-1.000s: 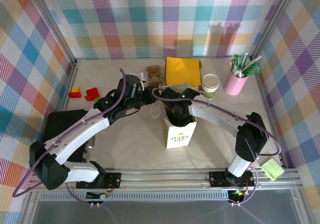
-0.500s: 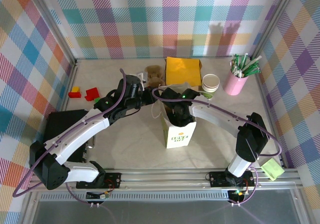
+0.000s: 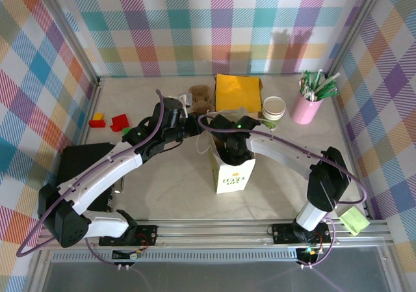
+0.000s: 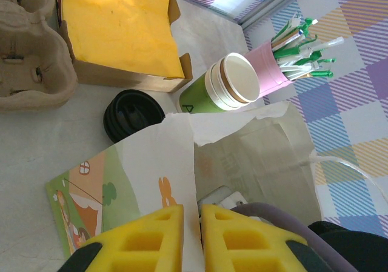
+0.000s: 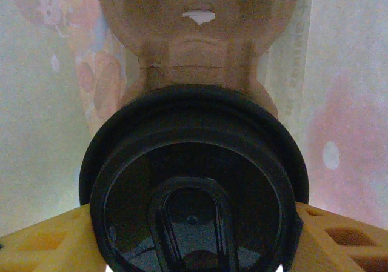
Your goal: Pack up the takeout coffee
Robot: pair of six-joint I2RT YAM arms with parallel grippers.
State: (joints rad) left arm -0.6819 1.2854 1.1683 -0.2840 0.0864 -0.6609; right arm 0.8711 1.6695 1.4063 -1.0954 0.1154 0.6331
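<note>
Nothing has visibly moved against a second ago: both arms, the bag and the bench goods sit as they did.

1. Left fingers [image 4: 180, 220]: narrow, pinched on the top edge of the paper bag [image 4: 130, 175], keeping its mouth open.
2. Right fingers [image 5: 51, 245]: down inside the bag mouth, spread to cup width and holding the takeout coffee [image 5: 194, 181], one finger at each side of its black lid. The cup wall under the lid is hidden.
3. Cardboard holder [image 5: 194, 36]: in the bag, just beyond the coffee from the right fingers. Whether the cup base touches it cannot be told.
4. Loose black lid [image 4: 133, 114]: on the bench [image 4: 24, 151], just beyond the bag edge from the left fingers.
5. Stack of empty cups [image 4: 227, 87]: beyond the loose lid, green-banded, unlidded. Pink cup of straws [image 4: 285, 57] stands beside it, further to the right of the left fingers.
6. Yellow napkins [image 4: 115, 29] and second cardboard holder [image 4: 27, 60]: off to the left of the left fingers.

Progress, as judged: late stage. The coffee is lidded, gripped and already within the bag. What is left: seat it in the holder, open the right fingers and draw them out, then free the bag edge from the left fingers.
</note>
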